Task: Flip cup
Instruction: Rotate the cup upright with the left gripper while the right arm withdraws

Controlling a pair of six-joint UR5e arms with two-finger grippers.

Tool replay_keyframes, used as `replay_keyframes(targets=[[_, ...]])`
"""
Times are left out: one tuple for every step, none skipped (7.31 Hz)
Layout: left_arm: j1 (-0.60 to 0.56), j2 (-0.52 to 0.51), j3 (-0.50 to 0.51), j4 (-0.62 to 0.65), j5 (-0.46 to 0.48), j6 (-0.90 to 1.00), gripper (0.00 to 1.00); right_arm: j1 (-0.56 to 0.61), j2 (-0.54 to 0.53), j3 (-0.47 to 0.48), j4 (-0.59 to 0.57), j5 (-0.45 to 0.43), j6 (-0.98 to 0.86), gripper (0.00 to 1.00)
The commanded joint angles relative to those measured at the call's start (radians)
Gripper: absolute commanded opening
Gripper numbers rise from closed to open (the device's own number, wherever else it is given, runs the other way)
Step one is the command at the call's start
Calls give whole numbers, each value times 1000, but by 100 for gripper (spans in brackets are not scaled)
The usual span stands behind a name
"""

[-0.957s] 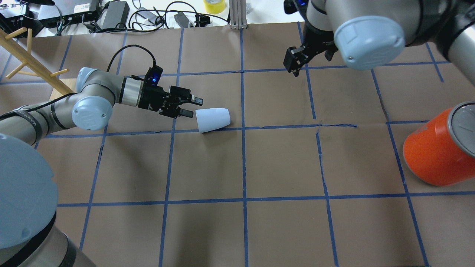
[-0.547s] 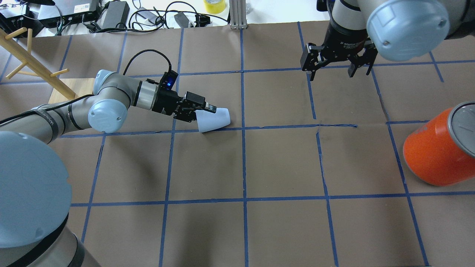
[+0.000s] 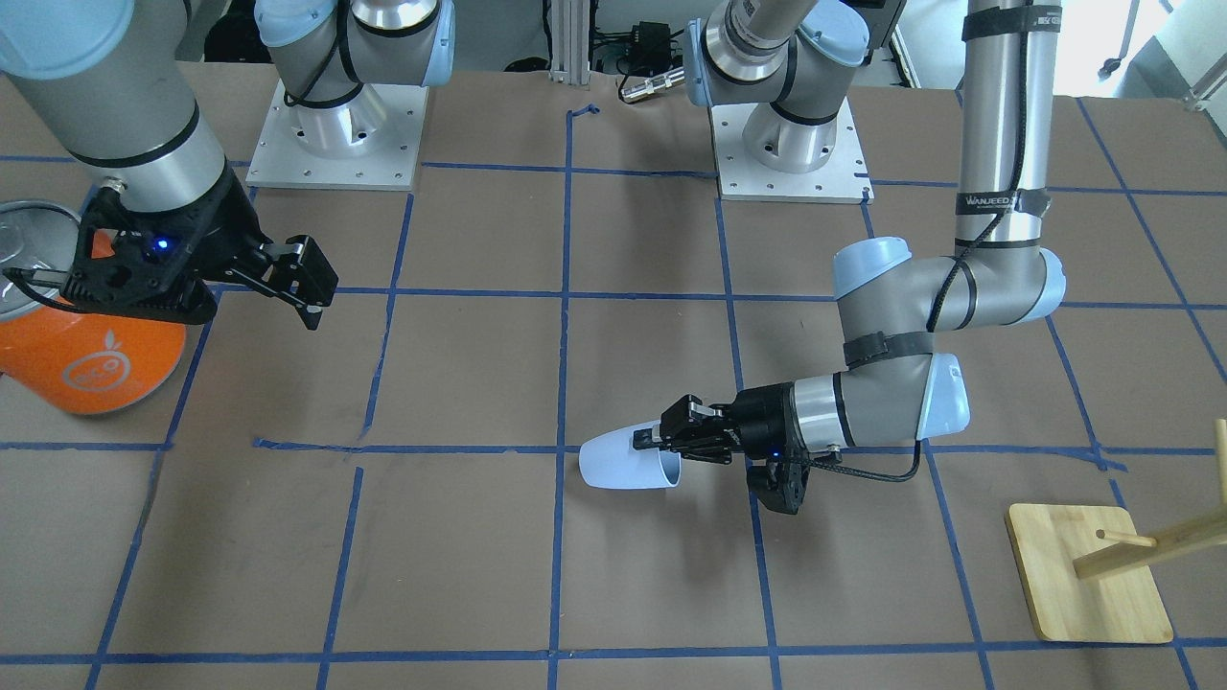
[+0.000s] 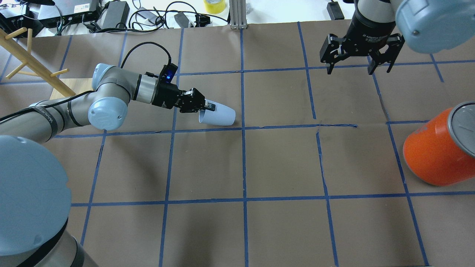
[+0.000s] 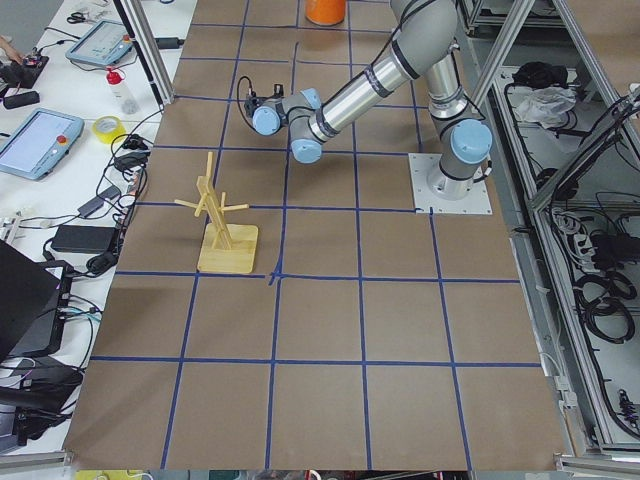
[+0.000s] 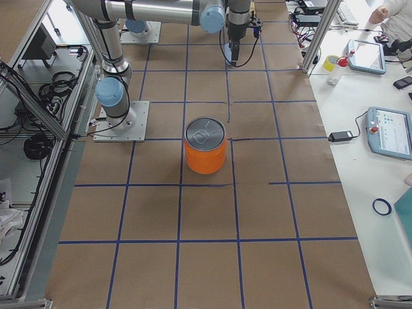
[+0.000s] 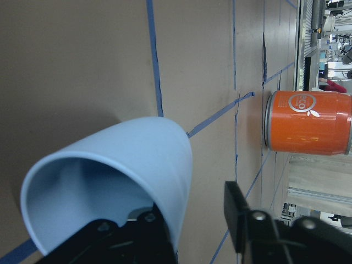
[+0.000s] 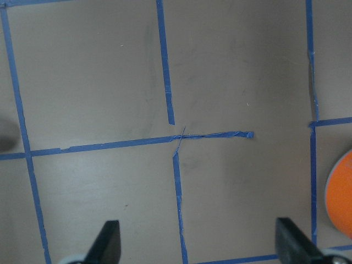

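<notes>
The pale blue cup lies on its side in the left half of the table, its mouth towards my left gripper. The left gripper is shut on the cup's rim, one finger inside and one outside. The front-facing view shows the cup held about level by the left gripper, with a shadow under it. The left wrist view shows the cup's darker inside. My right gripper is open and empty, high over the far right, also in the right wrist view.
A large orange can with a silver top stands at the right edge, also in the front-facing view. A wooden peg rack on a square base stands at the far left. Cables and boxes lie beyond the far edge.
My left gripper moved forward to the cup's mouth and shut on its rim; the cup turned and tipped a little. My right arm swung right and back, its gripper still open.
</notes>
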Motion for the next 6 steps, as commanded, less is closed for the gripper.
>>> replay_keyframes(targets=[[0, 18, 39, 122, 1, -227, 0, 3, -48, 6, 17, 0, 0, 100], [0, 30, 99, 148, 20, -283, 0, 3, -54, 9, 17, -2, 1, 100], [0, 51, 163, 144, 109, -312, 0, 3, -62, 14, 18, -3, 1, 100], [3, 47, 243, 124, 340, -322, 0, 3, -63, 17, 18, -3, 1, 100], [0, 36, 300, 106, 510, -319, 0, 3, -63, 17, 18, -3, 1, 100], [-2, 33, 331, 110, 693, -304, 0, 3, -63, 17, 20, -3, 1, 100]])
